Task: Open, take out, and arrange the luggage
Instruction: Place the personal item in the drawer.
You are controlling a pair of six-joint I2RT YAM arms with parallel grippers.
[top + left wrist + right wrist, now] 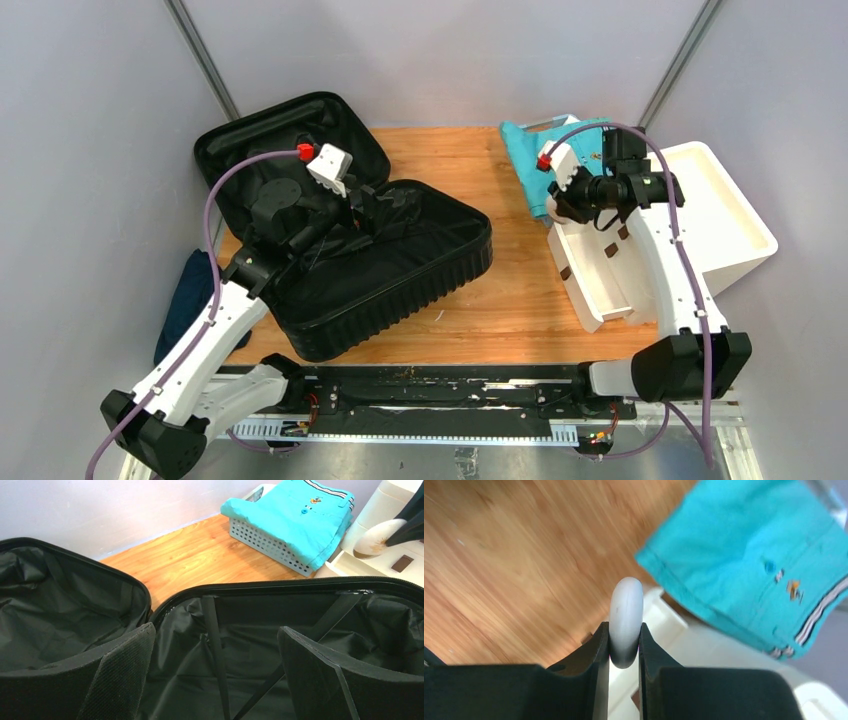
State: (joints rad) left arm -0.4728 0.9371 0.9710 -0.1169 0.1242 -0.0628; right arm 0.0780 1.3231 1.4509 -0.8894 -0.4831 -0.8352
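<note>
The suitcase [400,270] lay open on the left half of the table [520,300] in the top view. Its lid leaned back toward the upper left and its ribbed lower half was spread toward the centre, so the opening step looked done. In the left wrist view both halves showed only crumpled black lining and loose straps [215,645]. Nothing could be seen lying in the parts that showed, so the taking out seemed mostly finished, though the corners were hidden.

A folded teal shirt [295,515] sat on a mesh basket [265,542] at the upper right of that view. A dark blue cloth [185,305] lay at the left edge of the top view, beside the suitcase. The arranging appeared to be the part left to do.

The left gripper [214,647] hung over the suitcase's lower half with its fingers spread wide. The lining lay between and below them, and they held nothing.

The right gripper [624,632] was well apart from the suitcase, at the right of the top view over the white drawer unit [720,215]. Its fingers were clamped on the edge of a white rounded thing [626,605]. What that thing was could not be told.
</note>
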